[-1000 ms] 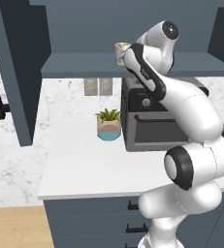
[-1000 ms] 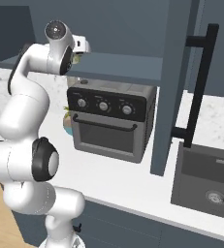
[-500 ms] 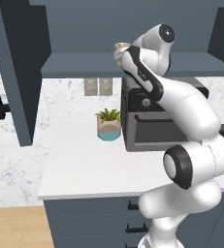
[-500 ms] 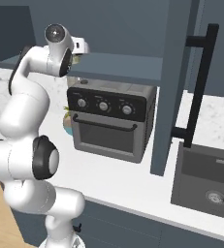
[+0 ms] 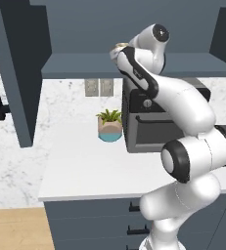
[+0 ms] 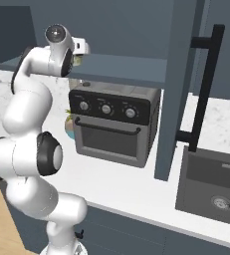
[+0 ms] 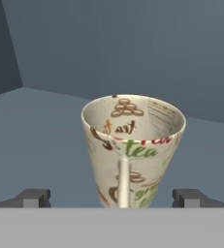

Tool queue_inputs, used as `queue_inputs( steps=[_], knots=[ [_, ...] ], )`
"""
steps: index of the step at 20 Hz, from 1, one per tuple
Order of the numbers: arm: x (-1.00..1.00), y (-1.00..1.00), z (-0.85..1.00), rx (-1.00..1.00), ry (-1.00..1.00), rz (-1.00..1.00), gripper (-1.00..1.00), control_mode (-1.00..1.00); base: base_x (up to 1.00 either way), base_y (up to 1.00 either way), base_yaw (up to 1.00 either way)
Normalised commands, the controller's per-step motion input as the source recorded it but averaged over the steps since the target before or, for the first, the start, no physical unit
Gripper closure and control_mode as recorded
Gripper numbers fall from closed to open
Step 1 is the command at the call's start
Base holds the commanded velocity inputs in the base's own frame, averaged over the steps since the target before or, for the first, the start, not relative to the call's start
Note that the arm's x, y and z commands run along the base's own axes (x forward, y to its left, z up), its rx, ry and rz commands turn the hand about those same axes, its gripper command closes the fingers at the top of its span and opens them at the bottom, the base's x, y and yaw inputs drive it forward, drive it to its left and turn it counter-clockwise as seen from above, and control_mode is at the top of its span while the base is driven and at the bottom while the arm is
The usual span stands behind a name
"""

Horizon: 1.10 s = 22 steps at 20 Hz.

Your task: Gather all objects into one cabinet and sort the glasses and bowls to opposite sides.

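A beige tapered cup [image 7: 133, 145] printed with brown and green marks stands upright on the floor of the open slate-blue cabinet [image 7: 40, 121]. My gripper [image 7: 114, 198] is open, one fingertip [image 7: 33, 197] on each side of the cup, with a clear gap to it on both sides. In the left base view the cup [image 5: 118, 47] peeks out at the shelf's front, right at the gripper [image 5: 119, 54]. In the right base view the gripper [image 6: 80, 54] reaches into the cabinet [image 6: 121, 67]. The second beige cup, the orange-red cup and the black bowl are out of view.
A black toaster oven [image 6: 114, 124] stands on the white counter [image 5: 80, 171] under the shelf, with a small teal-based plant pot [image 5: 109, 128] to its left. The cabinet door [image 6: 178, 84] hangs open, with its black bar handle [image 6: 206, 89]. A dark sink [image 6: 211, 184] lies at the right.
The arm's upper joints have shifted only slightly. The cup stays at the same spot on the shelf.
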Motion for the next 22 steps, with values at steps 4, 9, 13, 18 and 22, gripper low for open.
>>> queue_inputs(
  steps=[4, 9, 13, 18, 22],
  knots=[
    [0.32, -0.01, 0.0, 0.0, 0.0, 0.0, -1.0, -1.0, 0.0, 0.0, 0.0],
    [0.23, -0.04, 0.0, 0.0, 0.01, -0.02, -1.0, -1.0, 0.0, 0.0, 0.0],
    [0.0, 0.0, 0.0, 0.0, 0.04, 0.0, -1.0, -1.0, 0.0, 0.0, 0.0],
    [0.01, 0.01, -0.01, 0.0, 0.03, 0.0, 1.0, -1.0, 0.0, 0.0, 0.0],
    [0.01, 0.03, -0.03, 0.0, 0.02, 0.0, 1.0, -1.0, 0.0, 0.0, 0.0]
  ],
)
